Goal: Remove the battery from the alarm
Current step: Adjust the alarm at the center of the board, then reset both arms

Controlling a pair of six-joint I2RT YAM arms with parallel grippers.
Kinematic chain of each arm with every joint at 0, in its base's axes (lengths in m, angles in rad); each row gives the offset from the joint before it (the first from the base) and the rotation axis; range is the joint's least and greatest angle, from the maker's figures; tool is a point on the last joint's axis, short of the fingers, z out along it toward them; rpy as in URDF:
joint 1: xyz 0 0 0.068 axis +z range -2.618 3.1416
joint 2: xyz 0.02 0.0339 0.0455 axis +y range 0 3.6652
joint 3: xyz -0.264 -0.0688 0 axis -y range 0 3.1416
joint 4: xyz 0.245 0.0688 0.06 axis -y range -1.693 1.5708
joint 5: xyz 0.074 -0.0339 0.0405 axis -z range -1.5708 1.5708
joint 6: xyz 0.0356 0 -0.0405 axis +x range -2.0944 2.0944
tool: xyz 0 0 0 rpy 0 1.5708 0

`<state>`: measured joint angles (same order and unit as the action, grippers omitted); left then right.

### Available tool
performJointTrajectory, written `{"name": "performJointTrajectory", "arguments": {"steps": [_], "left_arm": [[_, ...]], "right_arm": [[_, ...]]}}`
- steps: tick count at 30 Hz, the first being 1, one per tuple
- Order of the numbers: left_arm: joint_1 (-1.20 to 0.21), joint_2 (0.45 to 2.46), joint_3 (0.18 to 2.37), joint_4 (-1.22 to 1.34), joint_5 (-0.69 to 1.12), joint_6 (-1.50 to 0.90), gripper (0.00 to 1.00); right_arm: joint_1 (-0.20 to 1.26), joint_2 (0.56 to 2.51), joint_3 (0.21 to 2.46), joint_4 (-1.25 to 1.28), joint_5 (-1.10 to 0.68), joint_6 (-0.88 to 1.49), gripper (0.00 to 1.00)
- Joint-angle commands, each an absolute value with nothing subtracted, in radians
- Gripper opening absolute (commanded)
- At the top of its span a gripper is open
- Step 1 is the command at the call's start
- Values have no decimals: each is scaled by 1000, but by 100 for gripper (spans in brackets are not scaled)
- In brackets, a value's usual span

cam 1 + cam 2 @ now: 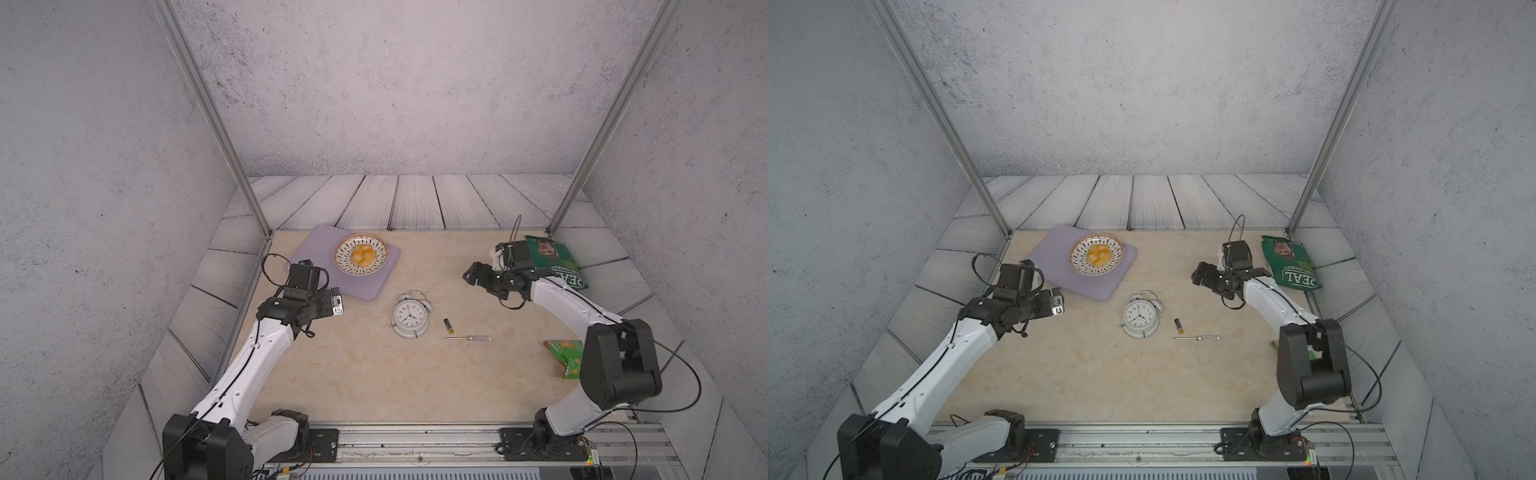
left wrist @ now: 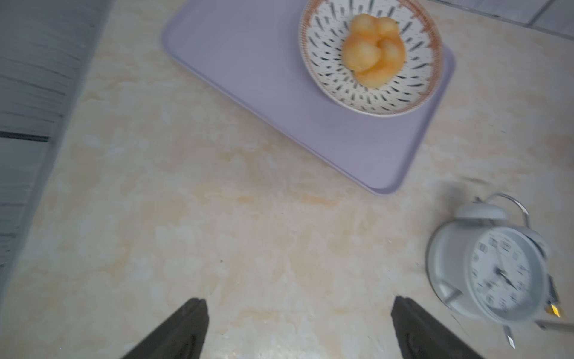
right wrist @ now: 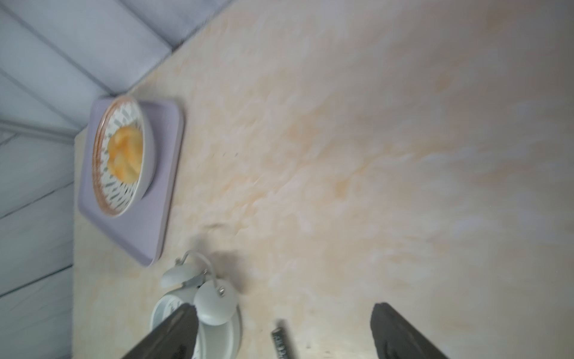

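The white twin-bell alarm [image 1: 410,314] [image 1: 1141,314] lies dial up in the middle of the beige table. The black battery [image 1: 448,325] [image 1: 1179,325] with a gold end rests on the table just right of it, apart from it. My left gripper [image 1: 337,301] [image 2: 298,303] hovers open and empty well left of the alarm [image 2: 494,270]. My right gripper [image 1: 469,274] [image 3: 284,307] hangs open and empty behind and to the right of the alarm [image 3: 214,304]. In the right wrist view the battery [image 3: 281,340] shows on the table between the fingers, below them.
A clear-handled screwdriver [image 1: 469,338] lies in front of the battery. A patterned bowl [image 1: 360,254] of yellow food sits on a lilac mat [image 1: 370,286] at the back left. A green snack bag [image 1: 552,259] lies back right, and a green box [image 1: 565,353] is beside the right arm.
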<state>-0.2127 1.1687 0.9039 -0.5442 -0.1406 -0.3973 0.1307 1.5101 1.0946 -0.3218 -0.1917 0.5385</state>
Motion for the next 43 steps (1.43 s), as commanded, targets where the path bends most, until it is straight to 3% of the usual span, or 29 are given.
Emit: {"name": "performJointTrajectory", "arguments": {"steps": [1,4,10,14,16,18,19,21,23,25,28,32,36,40,43], "left_arm": [[-194,1197,790,-247,-417,-411,99],[-160,1252,684,64,-498,-278,99],[-86,1441,696,285,-369,-81,99],[-58,1523,555,643,-224,-9,99],[-24,1501,507,653,-169,-41,99],[-8,1548,397,939,-73,-17,99],[-8,1567,394,947,-24,8,99],[19,1527,477,729,36,3,99],[35,1565,455,827,54,-21,99],[34,1530,487,702,47,-18,99],[33,1538,464,767,49,-15,99],[34,1530,473,736,42,-20,99],[34,1527,477,722,41,-20,99],[32,1529,476,728,41,-19,99],[33,1528,477,726,41,-20,99]], "right_arm": [[63,1364,955,-246,132,401,94],[34,1298,810,-50,256,323,99],[15,1312,593,306,406,237,99],[13,1355,362,742,341,169,99],[13,1432,313,897,279,143,99],[13,1553,292,1084,229,110,99],[14,1597,316,1107,191,88,99],[14,1531,467,680,121,68,99],[15,1589,420,890,118,54,99],[14,1535,467,722,129,68,99],[16,1578,412,899,121,52,99],[16,1532,453,739,120,61,99],[16,1575,416,884,106,48,99],[16,1565,466,754,62,36,99],[16,1575,444,826,68,44,99]]}}
